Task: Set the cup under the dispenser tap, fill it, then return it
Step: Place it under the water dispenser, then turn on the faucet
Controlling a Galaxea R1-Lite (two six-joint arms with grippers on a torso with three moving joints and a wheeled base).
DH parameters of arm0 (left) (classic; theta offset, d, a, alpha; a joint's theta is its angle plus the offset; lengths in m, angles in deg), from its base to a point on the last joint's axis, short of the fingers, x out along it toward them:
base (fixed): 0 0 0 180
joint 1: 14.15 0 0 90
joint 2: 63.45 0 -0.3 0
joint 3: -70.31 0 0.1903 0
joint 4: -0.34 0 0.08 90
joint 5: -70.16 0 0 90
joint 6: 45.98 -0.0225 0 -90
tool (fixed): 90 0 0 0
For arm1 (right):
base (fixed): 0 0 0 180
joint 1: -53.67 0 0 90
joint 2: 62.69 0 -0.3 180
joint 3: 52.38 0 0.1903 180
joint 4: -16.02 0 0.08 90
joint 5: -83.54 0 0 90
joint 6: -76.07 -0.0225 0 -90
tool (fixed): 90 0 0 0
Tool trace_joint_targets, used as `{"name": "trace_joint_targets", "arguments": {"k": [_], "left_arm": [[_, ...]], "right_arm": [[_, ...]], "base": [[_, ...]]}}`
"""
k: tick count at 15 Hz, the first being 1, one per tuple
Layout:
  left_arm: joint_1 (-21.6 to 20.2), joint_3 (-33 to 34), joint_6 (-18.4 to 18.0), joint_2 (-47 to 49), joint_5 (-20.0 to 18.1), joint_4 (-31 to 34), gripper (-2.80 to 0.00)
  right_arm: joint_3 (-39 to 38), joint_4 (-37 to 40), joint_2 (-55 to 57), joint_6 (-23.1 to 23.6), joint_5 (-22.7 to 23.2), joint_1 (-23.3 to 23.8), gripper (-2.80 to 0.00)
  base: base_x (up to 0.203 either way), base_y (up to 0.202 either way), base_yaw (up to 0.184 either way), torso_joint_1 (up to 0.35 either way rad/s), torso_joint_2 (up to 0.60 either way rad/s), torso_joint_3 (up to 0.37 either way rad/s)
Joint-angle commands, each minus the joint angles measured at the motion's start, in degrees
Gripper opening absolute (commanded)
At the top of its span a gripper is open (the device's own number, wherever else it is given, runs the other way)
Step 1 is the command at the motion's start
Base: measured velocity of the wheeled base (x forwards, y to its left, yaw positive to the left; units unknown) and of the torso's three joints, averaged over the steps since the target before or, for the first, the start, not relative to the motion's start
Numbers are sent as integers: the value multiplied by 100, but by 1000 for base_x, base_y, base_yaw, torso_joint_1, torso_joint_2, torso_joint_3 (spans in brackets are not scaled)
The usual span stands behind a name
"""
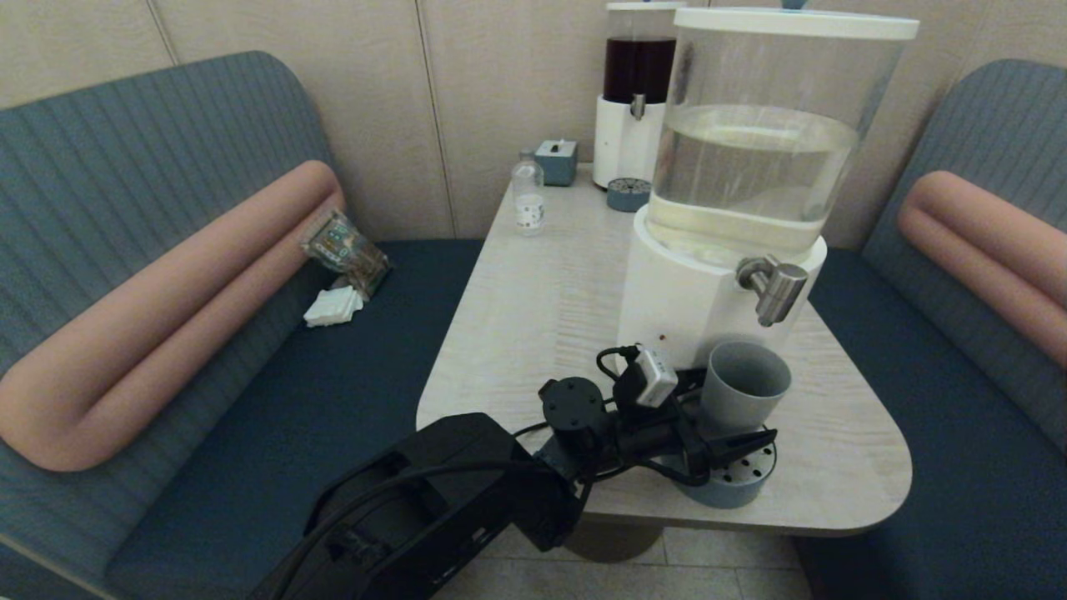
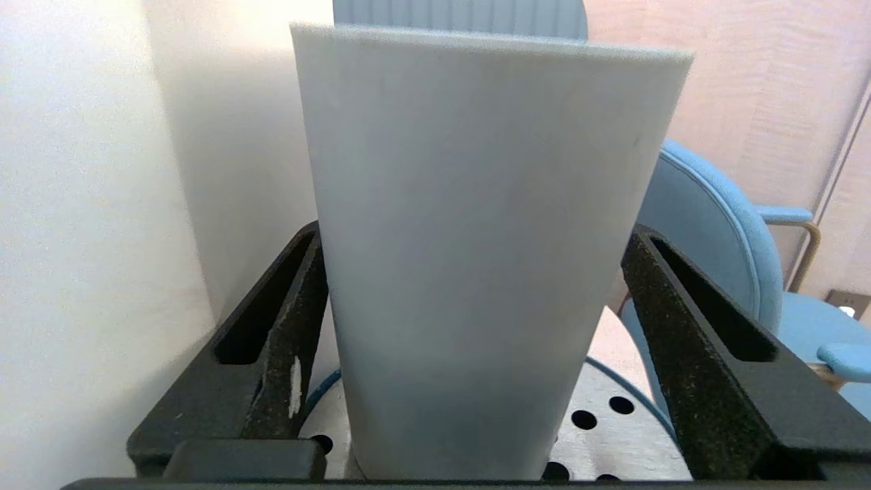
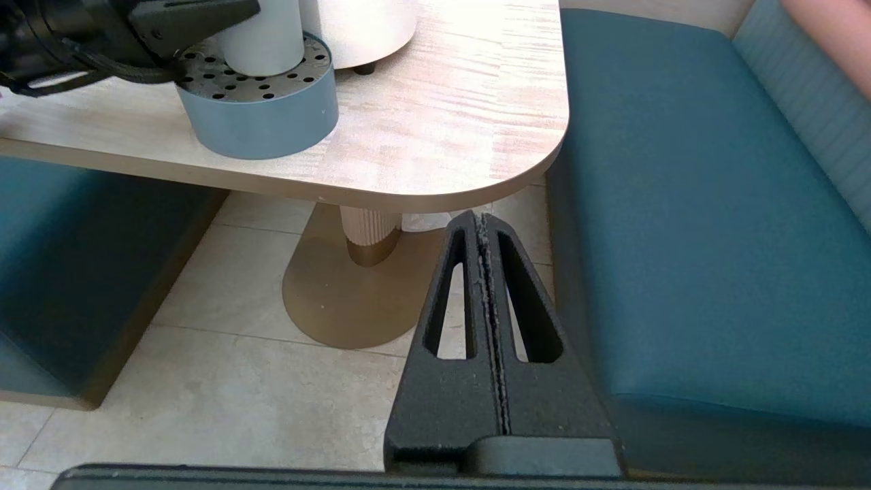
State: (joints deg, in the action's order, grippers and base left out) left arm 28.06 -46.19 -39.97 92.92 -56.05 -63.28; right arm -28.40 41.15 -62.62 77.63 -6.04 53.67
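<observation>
My left gripper [image 1: 733,446] has its fingers [image 2: 286,340] set on both sides of the cup [image 1: 742,387], touching its matte, tapered wall; it stands on the perforated drip tray [image 1: 738,483], just below the tap [image 1: 771,287]. Best keep it upright and centre the rim under that bent steel spout. My right gripper [image 3: 484,286] hangs pinched together, parked low beside the table [image 1: 533,300].

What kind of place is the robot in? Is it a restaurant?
Probably a café or restaurant booth. Padded bench seats flank a small table, and two drink dispensers stand on it: one with clear liquid and one with dark liquid.
</observation>
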Motion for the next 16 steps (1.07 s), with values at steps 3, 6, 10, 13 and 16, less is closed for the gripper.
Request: {"name": "trace_joint_targets", "arguments": {"k": [3,6,10,13,16], "left_arm": [[-45,337,2,-178,9,-68,0],[-47,733,-19,-390,9,-68,0],[-51,1496,-29,-859,16,-68,0],[-109,2221,-72,-1148,21,-68,0],[-146,3312,-119,-1924,74,-68,0]], "right_arm": [[-1,0,1,2,2,0,-280],[-1,0,1,2,2,0,-280],[-1,0,1,2,2,0,-280],[-1,0,1,2,2,0,-280],[-1,0,1,2,2,0,-280]], "base": [[0,0,0,0,0,0],[0,0,0,0,0,0],[0,0,0,0,0,0],[0,0,0,0,0,0],[0,0,0,0,0,0]]}}
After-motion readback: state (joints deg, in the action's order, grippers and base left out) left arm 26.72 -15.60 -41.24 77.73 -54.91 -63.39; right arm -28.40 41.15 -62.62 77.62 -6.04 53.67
